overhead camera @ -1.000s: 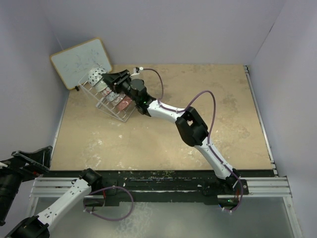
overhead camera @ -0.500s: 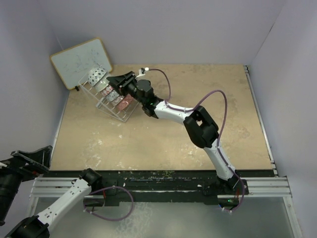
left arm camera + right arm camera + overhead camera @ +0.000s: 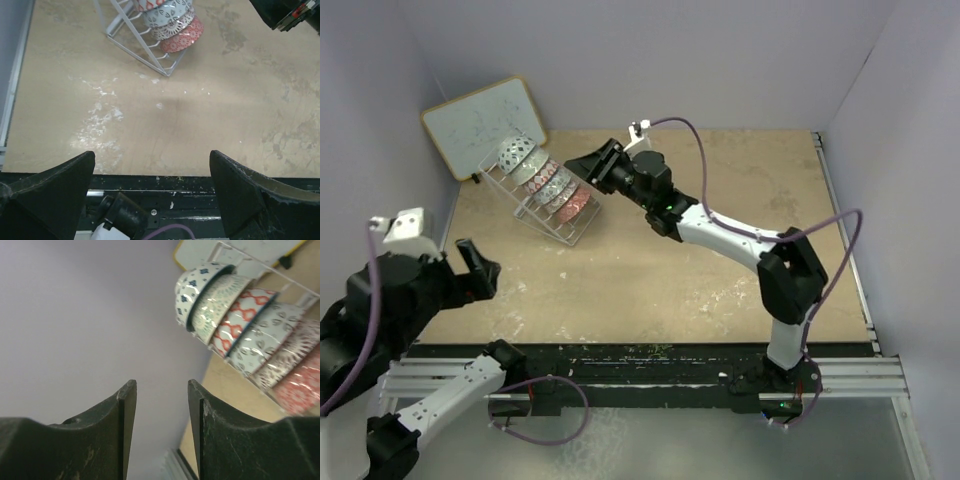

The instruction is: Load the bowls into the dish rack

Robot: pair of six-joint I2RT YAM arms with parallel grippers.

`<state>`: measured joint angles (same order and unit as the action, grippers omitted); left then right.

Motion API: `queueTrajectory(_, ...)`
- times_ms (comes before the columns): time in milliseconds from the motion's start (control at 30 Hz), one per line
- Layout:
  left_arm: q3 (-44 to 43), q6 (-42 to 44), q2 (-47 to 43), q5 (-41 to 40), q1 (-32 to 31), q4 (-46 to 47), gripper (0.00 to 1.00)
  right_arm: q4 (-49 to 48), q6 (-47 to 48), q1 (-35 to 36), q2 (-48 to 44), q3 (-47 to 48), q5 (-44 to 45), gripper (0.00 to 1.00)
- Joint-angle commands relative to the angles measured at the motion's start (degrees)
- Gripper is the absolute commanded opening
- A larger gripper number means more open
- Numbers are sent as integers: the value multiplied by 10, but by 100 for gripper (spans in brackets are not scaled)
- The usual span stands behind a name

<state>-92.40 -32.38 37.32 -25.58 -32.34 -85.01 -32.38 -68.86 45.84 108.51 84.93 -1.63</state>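
Observation:
The white wire dish rack [image 3: 558, 228] stands at the far left with several bowls [image 3: 548, 182] lined up on edge in it. In the right wrist view the row runs from a blue-patterned bowl [image 3: 197, 287] past a red one [image 3: 244, 315] to a pink-red one [image 3: 304, 386]. My right gripper [image 3: 584, 165] is open and empty, raised just right of the rack; its jaws [image 3: 161, 390] frame the wall. My left gripper [image 3: 477, 270] is open and empty above the near left table edge [image 3: 152, 165]. The rack's corner [image 3: 145, 52] and lower bowls [image 3: 176, 27] show there.
A wood-framed whiteboard [image 3: 485, 120] leans on the wall behind the rack. The grey walls close in the left, back and right. The black base rail [image 3: 650, 355] runs along the near edge. The right arm [image 3: 290, 15] shows at the top right of the left wrist view.
My right gripper has drawn back to the right, away from the rack and bowls. My left arm has moved from the low left corner toward the table.

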Motion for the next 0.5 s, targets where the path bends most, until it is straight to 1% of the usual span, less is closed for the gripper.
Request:
queueTrajectory(0,26,1,41,59,-3,94,99,136,167,-10,-98,-40,15,49)
queueTrajectory(100,41,-1,54,67,-3,131,99,268,249,-14,-150,-56,58,52)
queueTrajectory(200,63,-11,72,74,-3,163,99,355,301,-23,-204,-90,94,63)
queueTrajectory(300,81,-28,95,67,-3,185,99,409,326,-28,-270,-137,140,77)
queueTrajectory(333,85,-35,102,58,-3,188,99,423,331,-30,-288,-150,152,83)
queueTrajectory(400,90,-46,116,38,-2,191,99,445,338,-32,-326,-175,174,99)
queueTrajectory(467,92,-52,128,22,-3,195,99,465,344,-33,-358,-195,184,100)
